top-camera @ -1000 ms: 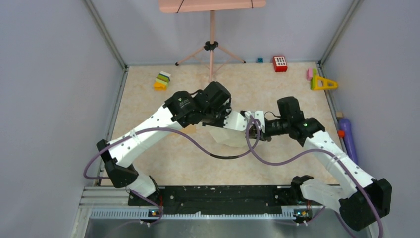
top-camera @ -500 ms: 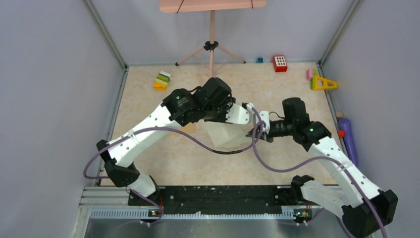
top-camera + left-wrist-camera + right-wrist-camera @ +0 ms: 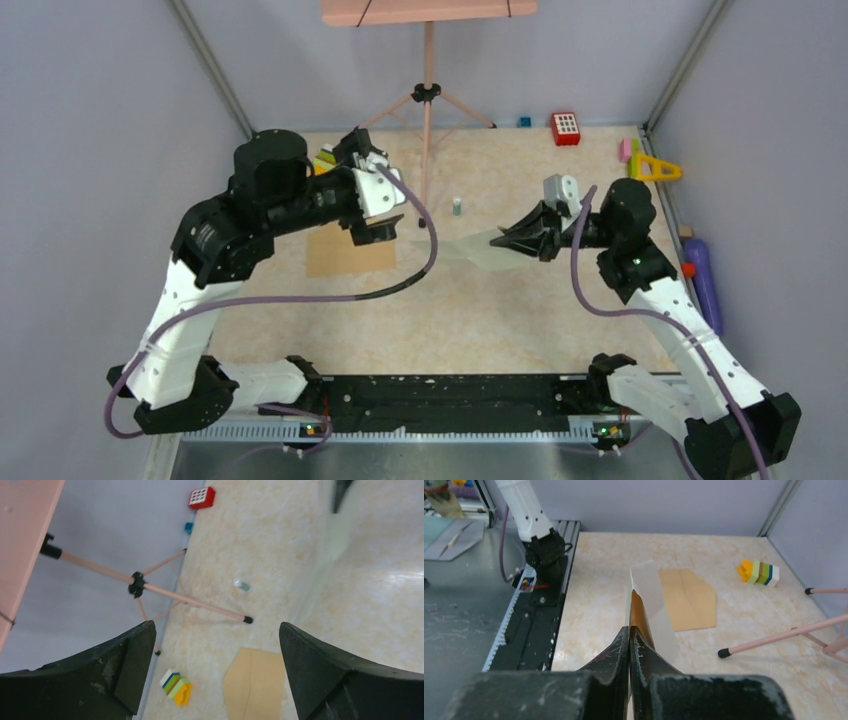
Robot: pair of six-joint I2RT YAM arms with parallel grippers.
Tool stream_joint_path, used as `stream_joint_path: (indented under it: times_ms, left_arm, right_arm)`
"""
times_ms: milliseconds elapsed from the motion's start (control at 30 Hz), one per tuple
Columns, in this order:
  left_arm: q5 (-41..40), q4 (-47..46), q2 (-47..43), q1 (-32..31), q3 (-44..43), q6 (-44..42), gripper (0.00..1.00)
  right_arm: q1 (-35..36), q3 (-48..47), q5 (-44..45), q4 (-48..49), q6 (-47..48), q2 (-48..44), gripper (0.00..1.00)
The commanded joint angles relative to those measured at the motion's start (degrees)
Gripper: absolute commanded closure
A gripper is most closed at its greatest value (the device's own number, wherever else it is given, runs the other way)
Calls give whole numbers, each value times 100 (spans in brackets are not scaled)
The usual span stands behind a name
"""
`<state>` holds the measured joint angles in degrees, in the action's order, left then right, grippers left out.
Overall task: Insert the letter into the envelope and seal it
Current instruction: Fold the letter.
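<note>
Pinching the letter (image 3: 648,587), right claw (image 3: 629,628); left claw (image 3: 216,625) wide open.

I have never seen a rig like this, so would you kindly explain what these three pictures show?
This is a robot with two jointed arms bolted at the near edge of a marbled table; each ends in a two-finger pincer. The overhead picture looks down from behind the arms. The other two come from small cameras on the wrists, so each shows its own dark fingers at the bottom. On the table lies a flat brown envelope; a red toy block and a pink tripod stand towards the back. The right pincer is shut on a thin pale letter, holding it off the table. The left pincer is wide open and holds nothing.
</note>
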<state>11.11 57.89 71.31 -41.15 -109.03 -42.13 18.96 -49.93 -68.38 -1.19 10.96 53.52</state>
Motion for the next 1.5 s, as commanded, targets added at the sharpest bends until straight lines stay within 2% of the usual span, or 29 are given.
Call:
stream_joint_path:
  times_ms: [0, 67, 133, 267, 367, 533, 600, 767, 900, 933, 967, 1033, 1067, 1200, 1333, 1467]
  left_arm:
    - [1754, 424, 40, 25, 229, -7, 2]
    - [2019, 425, 140, 88, 201, 101, 2]
    - [2263, 452, 234, 115, 177, 95, 2]
    - [2707, 768, 600, 115, -240, -45, 2]
    - [2956, 838, 819, 106, -387, -47, 2]
    - [3193, 984, 1139, 102, -378, -101, 2]
    - [3262, 1063, 1169, 97, -334, -169, 5]
    - [3518, 1293, 1179, 81, -237, -387, 20]
    - [3341, 1233, 1193, 34, -123, -396, 51]
    - [3244, 1147, 1197, 3, -86, -351, 55]
    - [3186, 1142, 1218, -35, -81, -348, 53]
    - [3108, 1142, 1272, -104, -100, -344, 36]
    - [3026, 1107, 1312, -146, -94, -296, 31]
    - [2760, 945, 1439, -209, -121, -139, 24]
    - [2719, 864, 1539, -238, -201, -47, 27]
    - [2616, 917, 1772, -367, -410, 5, 41]
  right_arm:
    - [-118, -148, -86, 2564, -2450, 121, 100]
    - [-163, 70, -35, 3241, -3015, 93, 100]
    - [-185, 297, 49, 3631, -3204, -66, 100]
    - [-206, 259, -15, 3317, -3037, -180, 100]
    - [-207, 457, 9, 3649, -3147, -278, 100]
    - [-200, 529, 10, 3642, -3110, -279, 100]
    - [-201, 549, 61, 3655, -3080, -229, 100]
    - [-195, 662, 132, 3721, -3039, -171, 100]
    - [-195, 640, 144, 3746, -3097, -168, 100]
    - [-197, 641, 143, 3776, -3133, -154, 100]
    - [-200, 649, 142, 3825, -3170, -162, 100]
    - [-195, 656, 124, 3816, -3182, -172, 100]
    - [-197, 664, 108, 3818, -3183, -171, 100]
    - [-193, 682, 44, 3861, -3201, -171, 100]
    - [-189, 692, 42, 3882, -3193, -138, 100]
    - [-129, 735, 62, 3775, -2997, -125, 100]
